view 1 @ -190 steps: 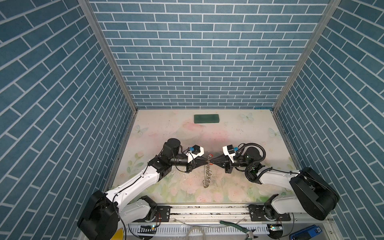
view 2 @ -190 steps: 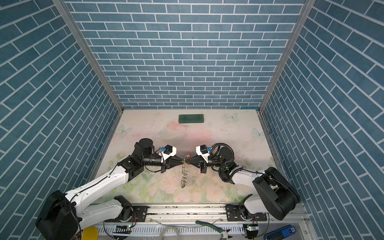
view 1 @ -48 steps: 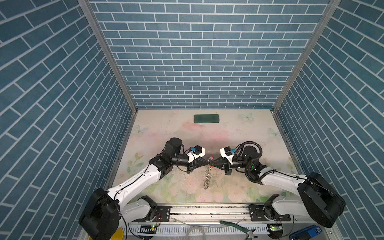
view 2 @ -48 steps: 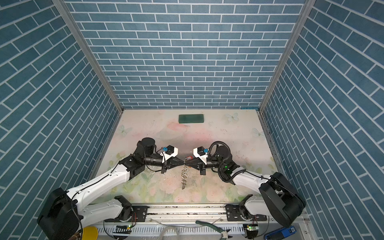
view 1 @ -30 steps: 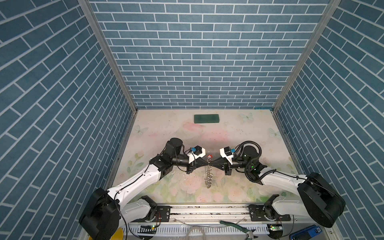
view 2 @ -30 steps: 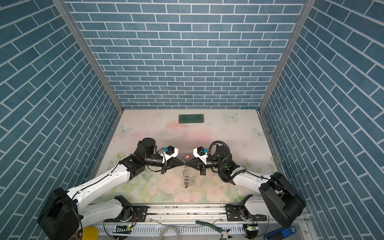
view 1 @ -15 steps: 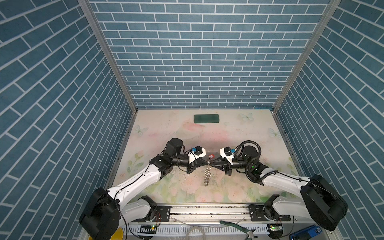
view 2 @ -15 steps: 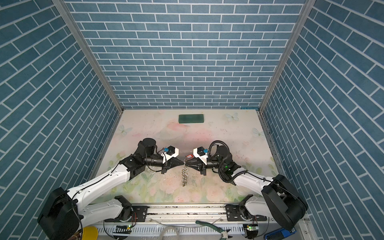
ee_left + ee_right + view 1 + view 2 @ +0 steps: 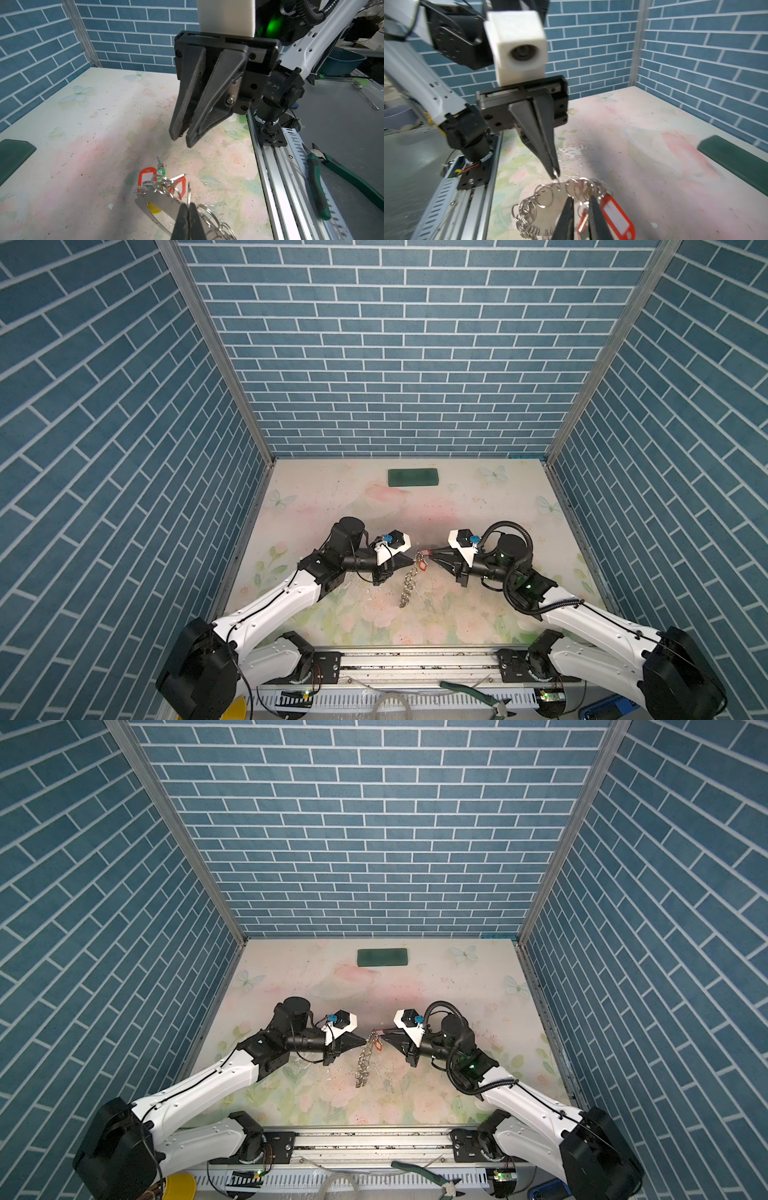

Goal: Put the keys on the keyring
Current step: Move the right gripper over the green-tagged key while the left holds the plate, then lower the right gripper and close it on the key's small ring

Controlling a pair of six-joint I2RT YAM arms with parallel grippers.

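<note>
Right gripper [image 9: 432,559] has parted narrowly, empty, backing toward 3 o'clock; red-tagged key [image 9: 422,566] apparently hangs threaded; left gripper [image 9: 412,567] stays clamped on keyring [image 9: 408,588], dangling toward 6 o'clock for access.

keyring [image 9: 160,204]: flat grey metal hoop, dull satin. Its split rings [image 9: 545,194]: thin bright steel wire, shiny. keys [image 9: 159,164]: silver metal. red tag [image 9: 616,216]: glossy plastic, white paper insert. green tag [image 9: 161,171] and yellow tag [image 9: 154,208]: same glossy plastic. right gripper [image 9: 182,139]: matt black plastic, fingers [image 9: 191,93] with rough ridged pads. left gripper [image 9: 555,176]: matt black too, flanks smooth. camera housing [image 9: 519,45]: white matt plastic. table [image 9: 457,497]: smooth floral print, scuffed, gritty specks. Far green block [image 9: 412,477]: dull, slight sheen. Near rail [image 9: 276,166]: brushed aluminium. walls [image 9: 395,364]: matt brick print.
</note>
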